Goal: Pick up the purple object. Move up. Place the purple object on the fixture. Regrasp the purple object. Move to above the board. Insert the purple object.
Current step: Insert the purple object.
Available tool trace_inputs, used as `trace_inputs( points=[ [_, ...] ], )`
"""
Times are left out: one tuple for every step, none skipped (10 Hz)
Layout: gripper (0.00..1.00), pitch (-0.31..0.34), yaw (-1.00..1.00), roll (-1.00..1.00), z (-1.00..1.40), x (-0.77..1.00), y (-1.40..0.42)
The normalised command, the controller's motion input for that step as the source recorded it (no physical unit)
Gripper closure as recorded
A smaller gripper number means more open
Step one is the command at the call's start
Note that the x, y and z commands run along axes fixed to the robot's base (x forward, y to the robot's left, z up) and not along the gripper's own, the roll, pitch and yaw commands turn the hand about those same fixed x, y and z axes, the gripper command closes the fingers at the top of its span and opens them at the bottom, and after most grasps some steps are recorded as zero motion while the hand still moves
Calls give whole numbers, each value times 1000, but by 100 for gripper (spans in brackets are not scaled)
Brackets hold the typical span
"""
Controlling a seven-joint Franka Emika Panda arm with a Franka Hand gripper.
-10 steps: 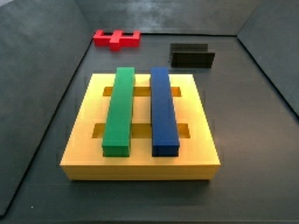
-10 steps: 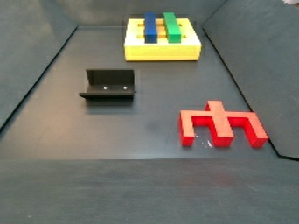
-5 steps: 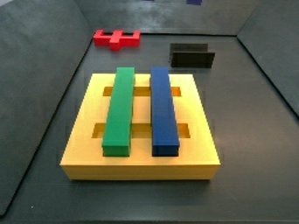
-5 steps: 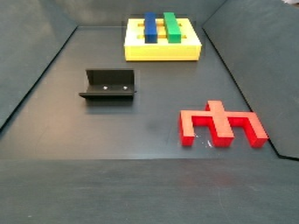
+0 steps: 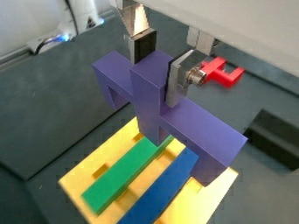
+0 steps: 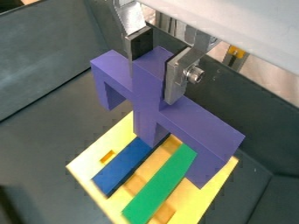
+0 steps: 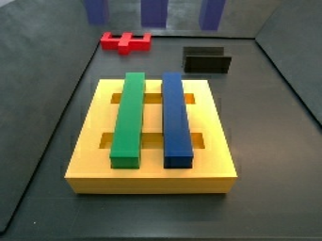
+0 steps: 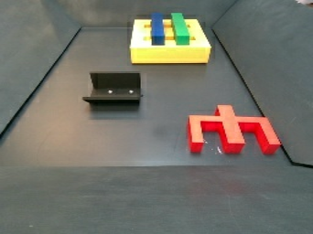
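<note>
Holding the purple-blue blocky comb-shaped piece (image 5: 176, 118) in the two-finger gripper (image 5: 160, 63), with the flat silver fingers (image 5: 181, 77) pressing on both sides of its middle part; showing the same grasp in both wrist views (image 6: 158, 61). Hanging high over the large thick yellow board with slots (image 5: 82, 179), not touching it. Carrying the piece with the prongs pointing down toward the long green bar (image 5: 131, 171) and the long blue bar (image 5: 167, 179), which are lying side by side on the board. Showing in a side view only the three purple prong tips (image 7: 152, 11) at the upper edge, well above the far end of the board (image 7: 151, 174). Standing apart on the dark floor, beyond the board, the small black box-like fixture (image 7: 208, 61), with nothing in it (image 8: 113, 89). Lying flat on the floor, well apart from the board, the red comb-shaped block (image 8: 230, 131).
</note>
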Motion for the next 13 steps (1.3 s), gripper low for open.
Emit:
trace_inputs(
  points=[
    [100, -56, 120, -144, -489, 0, -771],
    [100, -186, 60, -43, -729, 0, -771],
    [100, -163, 43, 0, -889, -3, -657],
    [100, -147, 3, 0, -940, 0, -429],
    [100, -144, 0, 0, -886, 0, -217],
    [100, -89, 0, 26, -771, 20, -71],
    [100, -11, 26, 77, -691, 26, -23],
    [100, 0, 54, 94, -617, 29, -14],
    [100, -1, 66, 76, -526, 0, -26],
    [100, 0, 74, 51, -414, 0, -34],
    [100, -3, 29, 16, -334, -83, -40],
    [100, -9, 49, 0, -163, -109, -54],
    [100, -30, 46, -27, -123, -89, -34]
  ],
)
